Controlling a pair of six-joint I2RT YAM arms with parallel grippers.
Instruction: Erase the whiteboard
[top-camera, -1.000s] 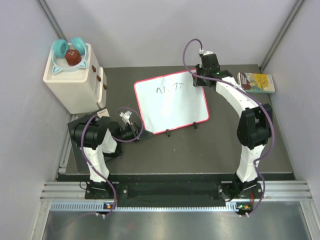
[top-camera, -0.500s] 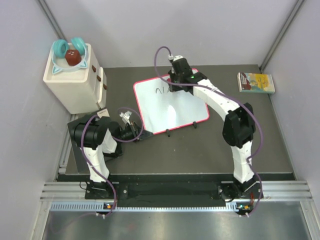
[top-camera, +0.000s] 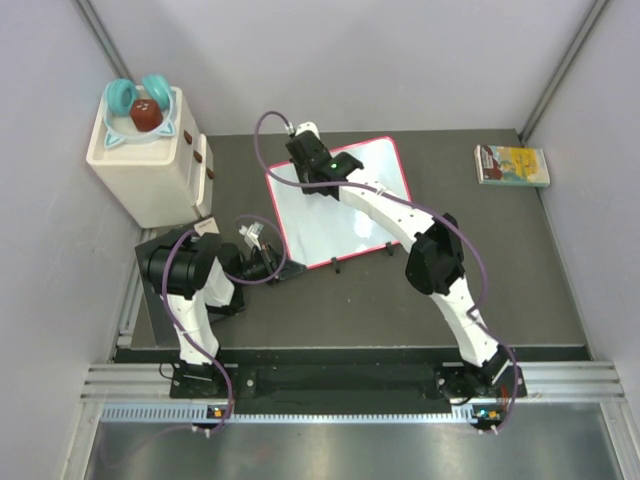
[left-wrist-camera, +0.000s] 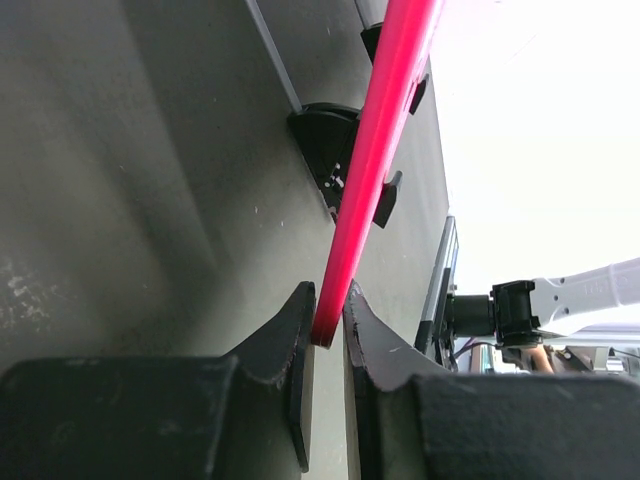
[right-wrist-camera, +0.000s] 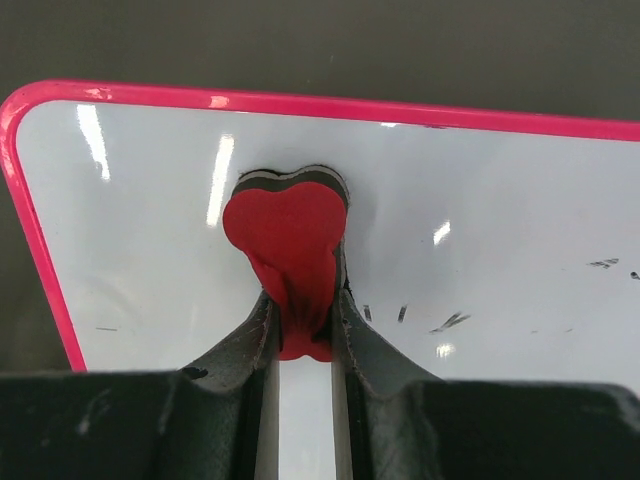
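Scribbles cannot be made out from above; the right arm crosses the whiteboard (top-camera: 350, 215), which lies mid-counter toward the far edge. The right gripper (top-camera: 306, 170) sits over the board's far-left corner, its grip hidden there. The left gripper (top-camera: 275, 263) is at the board's near-left corner. A cream box (top-camera: 145, 180) by the far-left corner carries a brown lump (top-camera: 146, 116) between two teal rounds (top-camera: 122, 95). A book (top-camera: 512, 165) lies by the far-right corner.

Left wrist view: both fingers pinch the red rim, the rest of the board running off frame.

Right wrist view: fingers are clenched on a red heart-shaped eraser (right-wrist-camera: 287, 235) pressed onto the board near its far rim. Faint marker flecks (right-wrist-camera: 450, 320) lie to its right.
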